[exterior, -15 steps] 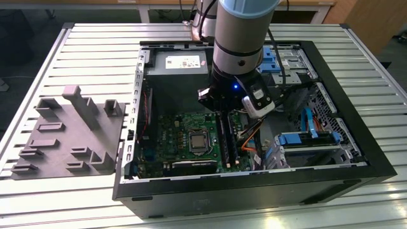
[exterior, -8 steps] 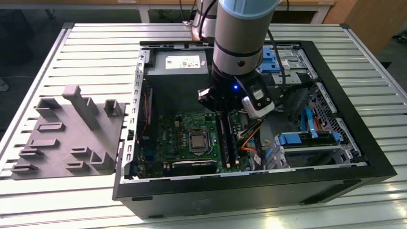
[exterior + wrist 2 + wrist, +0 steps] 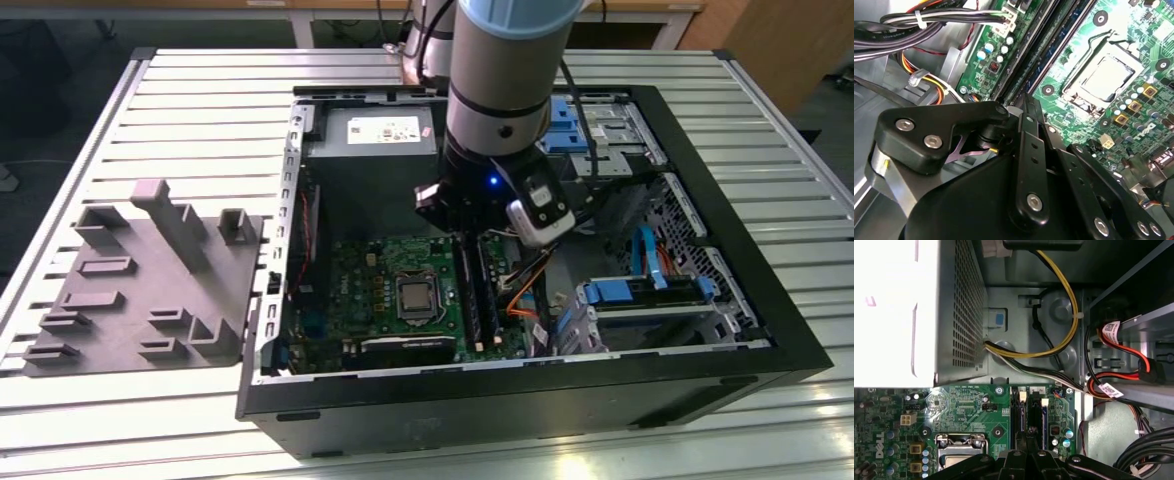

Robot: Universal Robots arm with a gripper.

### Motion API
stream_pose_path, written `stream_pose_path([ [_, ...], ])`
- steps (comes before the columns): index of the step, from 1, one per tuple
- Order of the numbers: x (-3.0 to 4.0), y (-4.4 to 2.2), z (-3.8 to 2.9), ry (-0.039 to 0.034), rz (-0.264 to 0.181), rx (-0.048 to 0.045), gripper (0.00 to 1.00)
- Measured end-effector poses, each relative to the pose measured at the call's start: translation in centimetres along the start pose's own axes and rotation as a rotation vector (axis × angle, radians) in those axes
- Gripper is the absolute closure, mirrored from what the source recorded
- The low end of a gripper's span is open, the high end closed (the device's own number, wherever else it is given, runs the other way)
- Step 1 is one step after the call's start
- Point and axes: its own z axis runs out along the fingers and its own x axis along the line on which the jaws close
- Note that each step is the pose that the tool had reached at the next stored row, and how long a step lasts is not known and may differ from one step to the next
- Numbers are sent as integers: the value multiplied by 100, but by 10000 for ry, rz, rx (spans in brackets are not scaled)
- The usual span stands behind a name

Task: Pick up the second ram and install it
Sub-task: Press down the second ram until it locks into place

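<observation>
gripper (image 3: 470, 243) hanging over the RAM slots (image 3: 475, 290) inside the open PC case (image 3: 747, 365), lined up with their long axis for a straight press | fingers (image 3: 1026, 125) sitting close together, grip contents cannot tell | second ram seeming to be standing in slot (image 3: 1044, 421) | grey holder tray (image 3: 140, 275) lying left of the case

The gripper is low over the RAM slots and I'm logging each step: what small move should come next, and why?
Probably a short, straight press down. The gripper sits directly over the RAM slots on the motherboard, in line with them in both wrist views. Whether the module is fully seated cannot be seen.
</observation>
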Motion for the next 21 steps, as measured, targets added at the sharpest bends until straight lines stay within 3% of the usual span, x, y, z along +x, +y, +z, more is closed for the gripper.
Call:
stream_pose_path([
  [21, 2, 106, 24, 0, -1, 0, 89],
])
